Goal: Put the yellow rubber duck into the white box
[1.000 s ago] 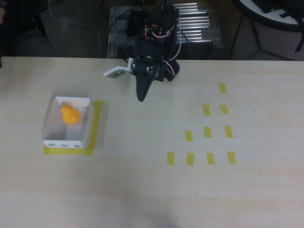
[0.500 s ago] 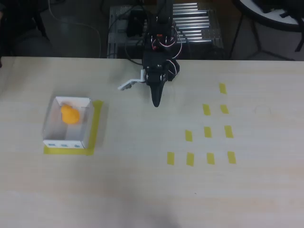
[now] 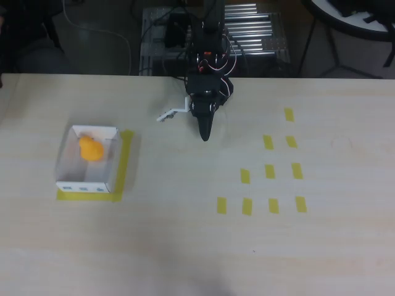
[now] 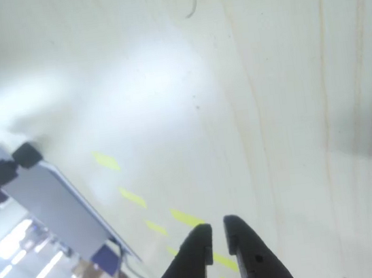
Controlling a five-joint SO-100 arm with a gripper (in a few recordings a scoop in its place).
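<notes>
**Duck in the box, tool narrowed and empty**

In the overhead view the small orange-yellow rounded rubber duck [image 3: 91, 148] lies inside the shallow open-top white card box [image 3: 111, 162], toward its far side. The box stands on a square outline of yellow tape [image 3: 126, 161] at the left of the pale wood-grain desk [image 3: 185, 234].

The black arm's tool [image 3: 204, 132] sits well apart from the box, near the desk's far edge at the middle, its dark tip pointing toward the camera side. A thin white plate [image 3: 173, 113] juts out to its left.

In the wrist view the tool's [image 4: 214, 234] two black fingers [image 4: 194, 254] stand nearly together, a narrow slit between their tips. Nothing is held between them, and they touch nothing. Short yellow tape strips [image 3: 270, 171] lie in rows on the desk's right side.
</notes>
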